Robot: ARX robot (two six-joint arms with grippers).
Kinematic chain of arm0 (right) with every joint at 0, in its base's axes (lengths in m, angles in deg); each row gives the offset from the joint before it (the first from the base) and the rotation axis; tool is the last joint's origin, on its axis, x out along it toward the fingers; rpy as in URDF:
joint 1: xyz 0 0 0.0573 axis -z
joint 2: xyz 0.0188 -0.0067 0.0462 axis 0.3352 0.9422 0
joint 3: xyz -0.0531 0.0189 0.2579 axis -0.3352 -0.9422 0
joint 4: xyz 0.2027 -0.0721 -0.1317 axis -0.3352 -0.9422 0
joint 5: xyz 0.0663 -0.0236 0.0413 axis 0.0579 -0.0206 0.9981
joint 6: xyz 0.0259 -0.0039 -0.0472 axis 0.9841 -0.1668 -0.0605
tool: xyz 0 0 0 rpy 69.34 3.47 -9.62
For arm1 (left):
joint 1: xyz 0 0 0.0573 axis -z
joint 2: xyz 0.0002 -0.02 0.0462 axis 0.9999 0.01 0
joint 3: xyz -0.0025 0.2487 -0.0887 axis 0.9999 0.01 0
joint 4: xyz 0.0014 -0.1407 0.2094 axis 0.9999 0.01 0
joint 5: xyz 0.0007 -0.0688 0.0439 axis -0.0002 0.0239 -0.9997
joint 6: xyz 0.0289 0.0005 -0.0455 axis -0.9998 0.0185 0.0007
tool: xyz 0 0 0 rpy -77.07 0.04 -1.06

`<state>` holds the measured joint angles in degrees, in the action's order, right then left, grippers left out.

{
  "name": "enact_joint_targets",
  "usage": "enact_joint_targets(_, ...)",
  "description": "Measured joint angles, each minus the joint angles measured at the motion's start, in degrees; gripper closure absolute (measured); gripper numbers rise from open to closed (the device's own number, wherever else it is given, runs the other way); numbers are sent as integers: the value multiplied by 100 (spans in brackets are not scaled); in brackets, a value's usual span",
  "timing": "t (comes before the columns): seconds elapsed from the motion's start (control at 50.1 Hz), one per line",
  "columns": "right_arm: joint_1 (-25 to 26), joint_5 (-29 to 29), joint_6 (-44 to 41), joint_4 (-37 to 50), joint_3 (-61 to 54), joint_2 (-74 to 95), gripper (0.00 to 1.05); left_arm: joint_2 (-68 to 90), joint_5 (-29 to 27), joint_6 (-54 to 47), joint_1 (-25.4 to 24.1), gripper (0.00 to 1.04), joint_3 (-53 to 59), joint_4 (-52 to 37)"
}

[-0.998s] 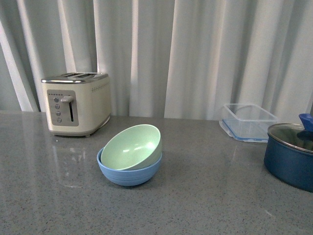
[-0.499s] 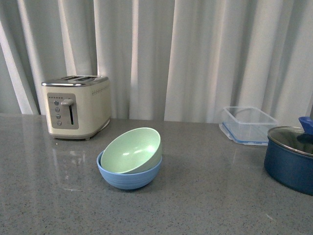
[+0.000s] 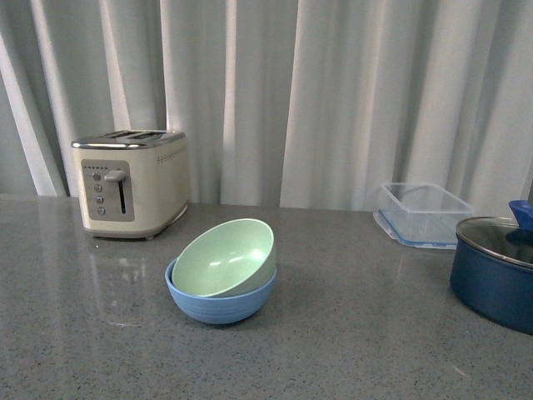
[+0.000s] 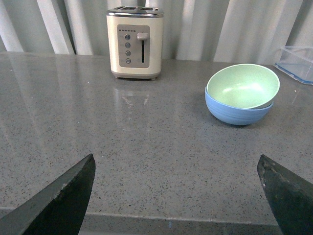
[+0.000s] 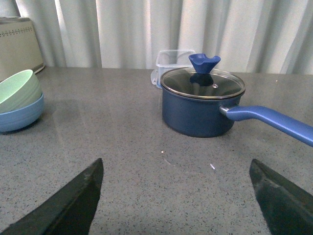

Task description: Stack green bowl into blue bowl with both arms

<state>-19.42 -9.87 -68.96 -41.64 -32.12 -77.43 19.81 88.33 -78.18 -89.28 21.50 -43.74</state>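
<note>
The green bowl (image 3: pixel 223 257) sits tilted inside the blue bowl (image 3: pixel 221 302) on the grey counter, its opening facing forward and left. The pair also shows in the left wrist view, green bowl (image 4: pixel 243 85) in blue bowl (image 4: pixel 236 110), and at the edge of the right wrist view, green bowl (image 5: pixel 18 90) in blue bowl (image 5: pixel 20 115). My left gripper (image 4: pixel 176 196) is open and empty, well short of the bowls near the counter's front edge. My right gripper (image 5: pixel 176 196) is open and empty over bare counter. Neither arm shows in the front view.
A cream toaster (image 3: pixel 129 182) stands at the back left. A clear plastic container (image 3: pixel 420 212) sits at the back right. A dark navy pot with a glass lid (image 3: pixel 498 271) stands at the right, its long blue handle (image 5: pixel 274 122) pointing away from the bowls.
The front view has shifted slightly, so everything sits a little lower in the picture. The bowls, toaster and pot have not moved on the counter.
</note>
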Motion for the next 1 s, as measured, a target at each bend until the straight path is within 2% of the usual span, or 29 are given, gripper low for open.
enact_joint_targets(0.08,2,0,7,0,0,0,8,0,0,0,0,7,0,0)
enact_joint_targets(0.16,0,0,2,0,0,0,11,0,0,0,0,7,0,0)
enact_joint_targets(0.998,2,0,2,0,0,0,10,0,0,0,0,7,0,0)
